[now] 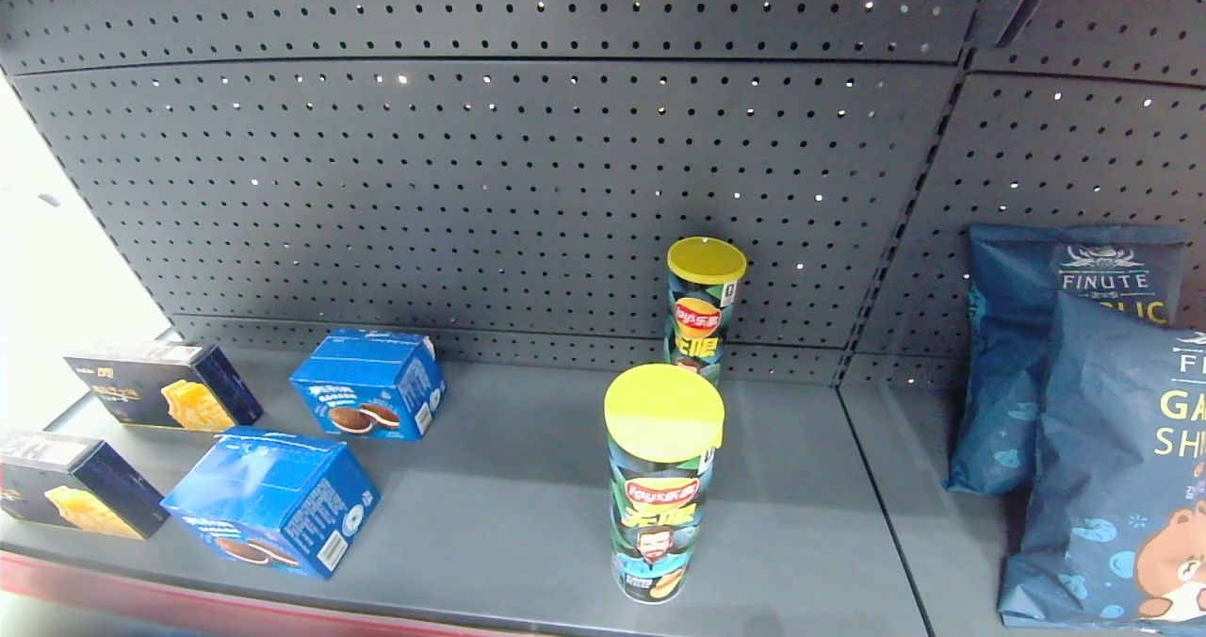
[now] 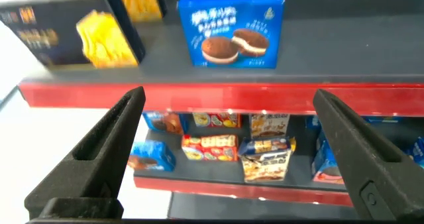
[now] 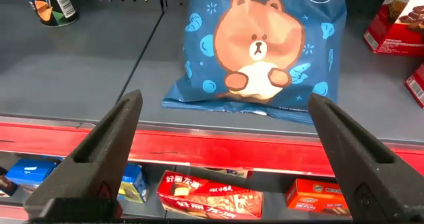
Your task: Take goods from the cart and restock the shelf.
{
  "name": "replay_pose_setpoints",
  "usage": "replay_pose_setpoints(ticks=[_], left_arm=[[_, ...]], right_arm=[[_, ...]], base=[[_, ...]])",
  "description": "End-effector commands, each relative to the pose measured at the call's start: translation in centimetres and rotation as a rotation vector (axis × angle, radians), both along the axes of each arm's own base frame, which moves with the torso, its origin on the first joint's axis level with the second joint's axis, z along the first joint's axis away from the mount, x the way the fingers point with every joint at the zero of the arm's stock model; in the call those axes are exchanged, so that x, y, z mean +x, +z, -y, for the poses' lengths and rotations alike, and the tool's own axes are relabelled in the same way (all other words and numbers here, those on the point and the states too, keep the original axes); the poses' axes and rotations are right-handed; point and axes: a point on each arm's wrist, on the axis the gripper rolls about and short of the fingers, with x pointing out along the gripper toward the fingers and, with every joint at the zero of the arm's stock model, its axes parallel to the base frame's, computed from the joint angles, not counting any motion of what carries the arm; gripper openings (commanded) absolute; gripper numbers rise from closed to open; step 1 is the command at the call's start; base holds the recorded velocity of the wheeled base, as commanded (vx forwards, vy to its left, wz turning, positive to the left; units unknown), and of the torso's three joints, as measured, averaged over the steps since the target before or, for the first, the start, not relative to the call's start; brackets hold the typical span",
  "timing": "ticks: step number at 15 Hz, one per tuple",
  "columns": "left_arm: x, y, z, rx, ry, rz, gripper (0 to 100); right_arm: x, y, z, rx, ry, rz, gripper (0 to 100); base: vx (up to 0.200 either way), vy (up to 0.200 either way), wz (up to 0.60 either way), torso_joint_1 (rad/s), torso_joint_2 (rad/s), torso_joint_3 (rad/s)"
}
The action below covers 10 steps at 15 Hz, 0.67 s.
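Head view: front chip can stands upright near shelf front edge, second chip can behind it. Both jaws wide open, empty, lower than this can, on its near side. Risk, as I judge: incoming arm clips tall narrow can; it topples, rolls off shelf.

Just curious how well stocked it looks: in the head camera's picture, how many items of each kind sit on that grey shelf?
Black boxes: 2
Blue cookie boxes: 2
Yellow-lidded chip cans: 2
Dark blue snack bags: 2
Total: 8
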Motion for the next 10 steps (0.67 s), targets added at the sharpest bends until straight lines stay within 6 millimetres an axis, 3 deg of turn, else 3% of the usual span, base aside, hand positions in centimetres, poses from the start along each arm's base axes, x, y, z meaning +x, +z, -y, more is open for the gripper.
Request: replay_pose_setpoints(ticks=[1, 2, 3, 4, 5, 7, 8, 10], left_arm=[[-0.2, 2.7, 0.0, 0.06, -0.057, 0.032, 100], [0.1, 4.1, 0.0, 0.058, -0.088, 0.004, 100], [0.7, 7.3, 0.0, 0.066, -0.153, 0.017, 100], [1.1, 8.7, 0.0, 0.078, -0.202, 0.022, 100], [2.7, 11.3, 0.2, 0.169, -0.301, 0.003, 100], [5.0, 13.4, 0.6, 0.182, -0.412, -0.037, 100], [7.2, 14.8, 1.6, 0.169, -0.571, -0.072, 100], [9.9, 15.1, 3.0, 0.161, -0.685, -0.155, 100]], right_arm=[[0.0, 0.0, 0.0, 0.0, 0.0, -0.002, 100], [0.0, 0.0, 0.0, 0.0, 0.0, -0.002, 100], [0.0, 0.0, 0.0, 0.0, 0.0, -0.002, 100], [0.0, 0.0, 0.0, 0.0, 0.0, -0.002, 100], [0.0, 0.0, 0.0, 0.0, 0.0, -0.002, 100], [0.0, 0.0, 0.0, 0.0, 0.0, -0.002, 100], [0.0, 0.0, 0.0, 0.0, 0.0, -0.002, 100], [0.0, 0.0, 0.0, 0.0, 0.0, -0.002, 100]], base=[[0.0, 0.0, 0.0, 0.0, 0.0, 0.0], [0.0, 0.0, 0.0, 0.0, 0.0, 0.0], [0.0, 0.0, 0.0, 0.0, 0.0, 0.0], [0.0, 0.0, 0.0, 0.0, 0.0, 0.0], [0.0, 0.0, 0.0, 0.0, 0.0, 0.0], [0.0, 0.0, 0.0, 0.0, 0.0, 0.0], [0.0, 0.0, 0.0, 0.0, 0.0, 0.0], [0.0, 0.0, 0.0, 0.0, 0.0, 0.0]])
